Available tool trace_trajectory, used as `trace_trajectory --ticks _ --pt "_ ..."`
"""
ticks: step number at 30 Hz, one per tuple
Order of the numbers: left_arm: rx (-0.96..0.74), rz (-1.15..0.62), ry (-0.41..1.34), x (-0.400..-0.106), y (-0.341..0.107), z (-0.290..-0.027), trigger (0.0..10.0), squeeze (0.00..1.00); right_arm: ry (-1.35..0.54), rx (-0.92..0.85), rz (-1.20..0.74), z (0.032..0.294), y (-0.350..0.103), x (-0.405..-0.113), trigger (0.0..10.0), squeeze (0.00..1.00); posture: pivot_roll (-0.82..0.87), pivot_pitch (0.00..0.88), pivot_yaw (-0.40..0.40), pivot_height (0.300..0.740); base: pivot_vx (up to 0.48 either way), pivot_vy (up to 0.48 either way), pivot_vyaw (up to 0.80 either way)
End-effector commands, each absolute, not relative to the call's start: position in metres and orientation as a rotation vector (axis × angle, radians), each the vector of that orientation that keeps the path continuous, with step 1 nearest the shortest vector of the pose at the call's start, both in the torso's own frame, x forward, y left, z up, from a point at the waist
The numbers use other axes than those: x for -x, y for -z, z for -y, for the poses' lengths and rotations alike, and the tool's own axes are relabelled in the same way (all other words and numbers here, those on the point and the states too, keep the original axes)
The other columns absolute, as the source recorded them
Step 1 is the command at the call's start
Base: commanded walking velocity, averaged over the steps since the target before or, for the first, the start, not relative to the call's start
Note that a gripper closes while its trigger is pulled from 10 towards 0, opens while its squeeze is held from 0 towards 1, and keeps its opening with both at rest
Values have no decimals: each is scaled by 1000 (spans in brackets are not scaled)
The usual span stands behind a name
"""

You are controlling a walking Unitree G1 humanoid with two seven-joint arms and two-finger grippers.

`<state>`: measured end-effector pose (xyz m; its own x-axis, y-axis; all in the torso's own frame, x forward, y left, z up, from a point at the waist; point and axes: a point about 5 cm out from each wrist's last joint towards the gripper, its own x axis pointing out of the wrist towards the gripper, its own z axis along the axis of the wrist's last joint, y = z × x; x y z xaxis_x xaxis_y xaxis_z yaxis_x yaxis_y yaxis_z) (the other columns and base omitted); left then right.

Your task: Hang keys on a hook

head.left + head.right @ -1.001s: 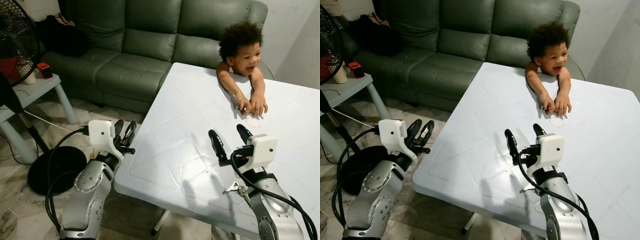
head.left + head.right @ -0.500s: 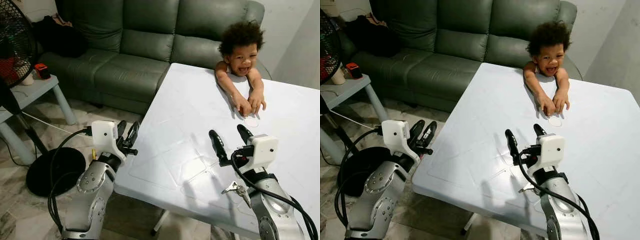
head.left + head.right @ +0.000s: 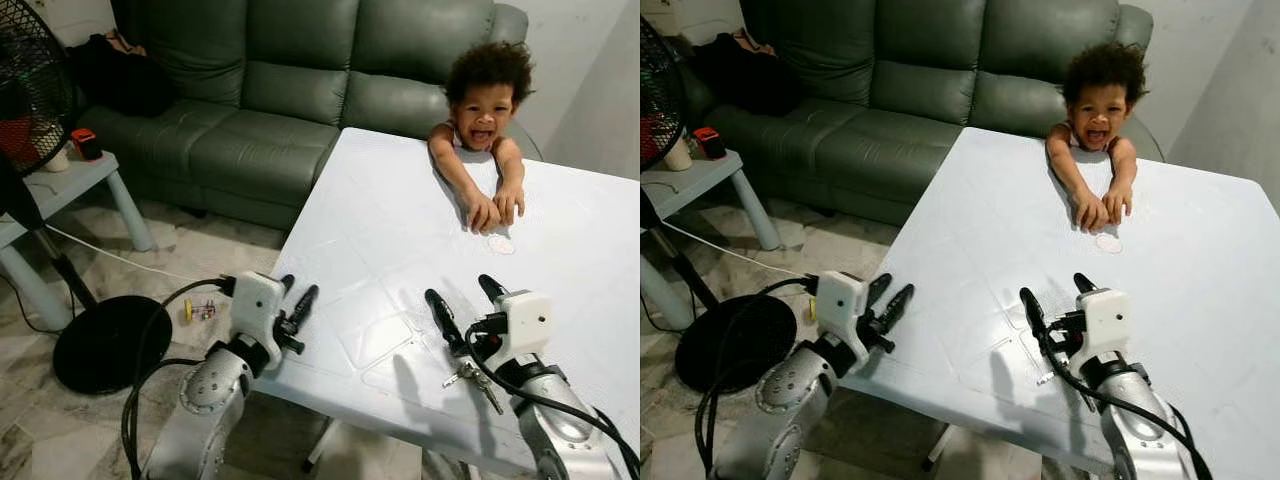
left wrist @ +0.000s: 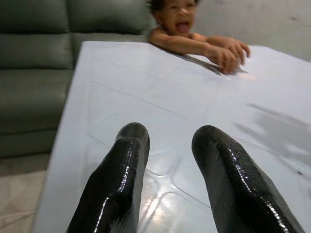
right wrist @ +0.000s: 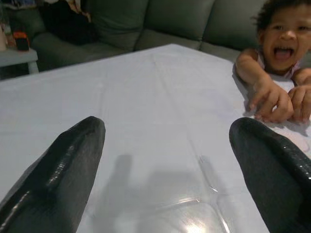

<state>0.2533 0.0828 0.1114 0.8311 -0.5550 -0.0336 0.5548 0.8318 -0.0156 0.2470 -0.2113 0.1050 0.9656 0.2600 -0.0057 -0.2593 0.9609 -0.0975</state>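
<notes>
white plastic makes up the table before us, its near edge running under both of our arms. our right gripper hovers low over the near part of the tabletop with its two black fingers spread wide apart and nothing between them. the keys lie flat on the table just beside our right wrist, on the inner side, behind the fingertips and not held. our left gripper sits at the table's left near edge, its fingers parted by a narrow gap and holding nothing, pointing across the surface. at the far side a person leans on the table with both hands resting on it, next to a small pale disc. a green sofa stands behind the table, and a black fan stands off to our left by a small side table.
</notes>
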Motion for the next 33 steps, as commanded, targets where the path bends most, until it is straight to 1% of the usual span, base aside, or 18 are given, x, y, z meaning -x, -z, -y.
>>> trace_trajectory --ticks 1,2,4,8,14,23,25,33 --pt "-11 -20 626 -251 -114 -77 10000 0 -250 107 13 222 -107 -246 10000 0 65 0 -55 740 0 0 0" --pt "-26 -8 648 -250 -115 -73 10000 0 -271 108 7 229 -106 -244 10000 0 64 0 -52 740 0 0 0" --pt "-26 -8 648 -250 -115 -73 10000 0 -271 108 7 229 -106 -244 10000 0 64 0 -52 740 0 0 0" --pt "-50 -8 700 -248 -113 -65 10000 0 -331 140 -41 244 -103 -237 10000 0 49 0 -43 740 0 0 0" --pt "-68 -7 736 -245 -112 -60 10000 0 -386 181 -74 246 -96 -232 10000 0 43 0 -40 740 0 0 0" --pt "-73 -3 743 -245 -113 -57 10000 0 -445 230 -128 245 -86 -226 10000 0 45 0 -37 740 0 0 0" --pt "-76 1 743 -245 -114 -57 10000 0 -464 270 -153 248 -82 -225 10000 0 45 0 -38 740 0 0 0" --pt "-73 2 738 -245 -114 -58 10000 0 -498 320 -194 259 -80 -225 10000 0 44 0 -40 740 0 0 0"
